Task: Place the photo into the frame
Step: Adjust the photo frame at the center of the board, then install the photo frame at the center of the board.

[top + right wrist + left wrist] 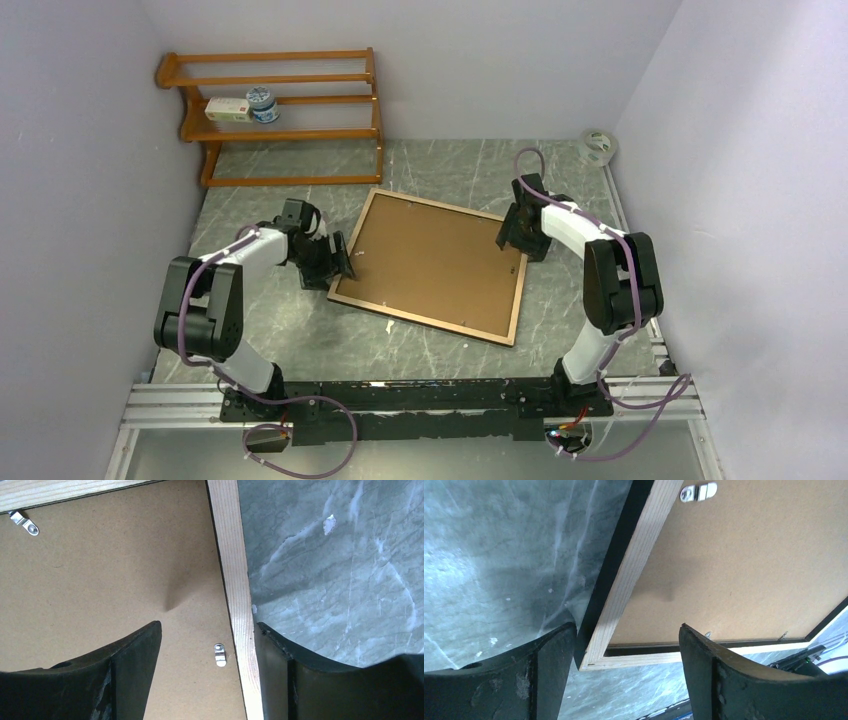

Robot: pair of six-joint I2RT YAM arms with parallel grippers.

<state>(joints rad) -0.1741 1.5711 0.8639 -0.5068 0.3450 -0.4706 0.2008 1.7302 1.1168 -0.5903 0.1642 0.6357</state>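
Frame (420, 318) lies face-down on the grey marbled table (300, 340), near the middle and rotated a bit, light wood back up. Brown backing board (430, 262) sits flat inside it. Photo can't be seen from any view.

Left end effector (340, 258) is at the frame's left edge, near that edge's lower corner. In the left wrist view its fingers are spread wide (627, 626) and straddle the corner. One finger (549, 650) is outside on the table side, right by the black outer edge. The other (704, 655) is over the backing board (744, 565). The wood rail (624, 590) runs between them with a gap on the board side, so it's open and not clamped.

Right end effector (510, 238) is at the frame's right edge, upper part. In the right wrist view it's open too (208, 624). One finger (135, 650) is over the backing board (100, 580) and the other (280, 655) is just outside the wood rail (235, 580), over the table (340, 555). Can't tell if it's touching the rail.

Small metal clips show on the back, one (220, 655) beside the rail between the right fingers and one (698, 492) in the left wrist view.

Wooden shelf rack (290, 134) stands at far left with a small box (228, 109) and a round tin (263, 104) on it. A clear round roll (598, 147) sits at the far right corner.
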